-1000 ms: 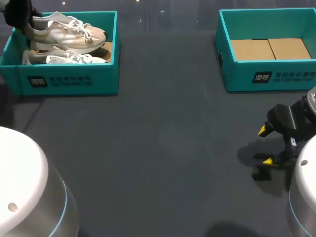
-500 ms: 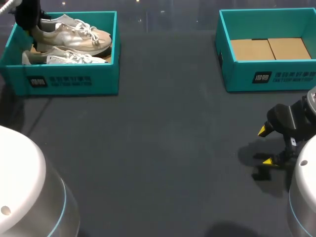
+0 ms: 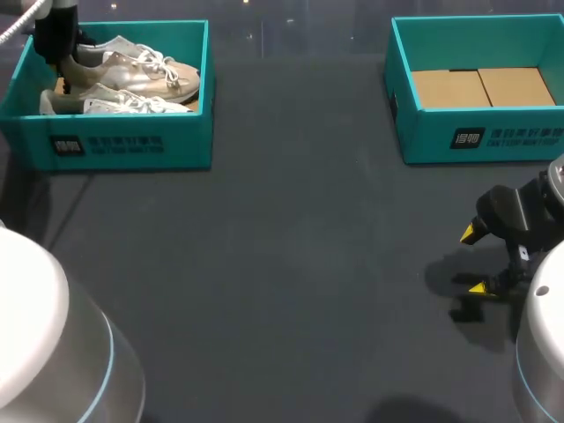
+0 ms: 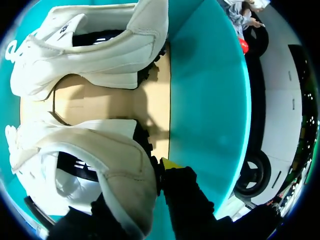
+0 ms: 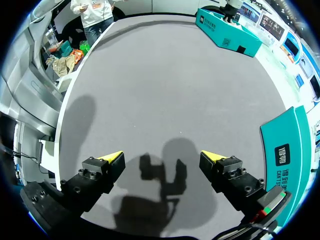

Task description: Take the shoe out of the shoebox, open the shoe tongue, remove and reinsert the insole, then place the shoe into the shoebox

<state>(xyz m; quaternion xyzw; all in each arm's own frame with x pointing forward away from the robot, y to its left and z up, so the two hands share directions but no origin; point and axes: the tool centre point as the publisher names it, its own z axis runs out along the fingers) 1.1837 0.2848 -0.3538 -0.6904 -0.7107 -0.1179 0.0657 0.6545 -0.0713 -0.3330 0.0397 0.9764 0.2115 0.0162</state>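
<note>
Shoe (image 4: 100, 155) is pinched at the heel by the left jaws (right jaws spread wide); open the left jaws to let it go in the shoebox (image 4: 210, 100).

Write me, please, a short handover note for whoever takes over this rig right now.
Left gripper: shut on the heel of the shoe, which is inside the left shoebox. The second shoe lies beside it in the same box.
Right gripper: open and empty, over the table in front of the right shoebox, which holds no shoe.
Done: the shoe is gripped.
Left: release the shoe, now set down in the shoebox, and draw the left gripper away.
</note>
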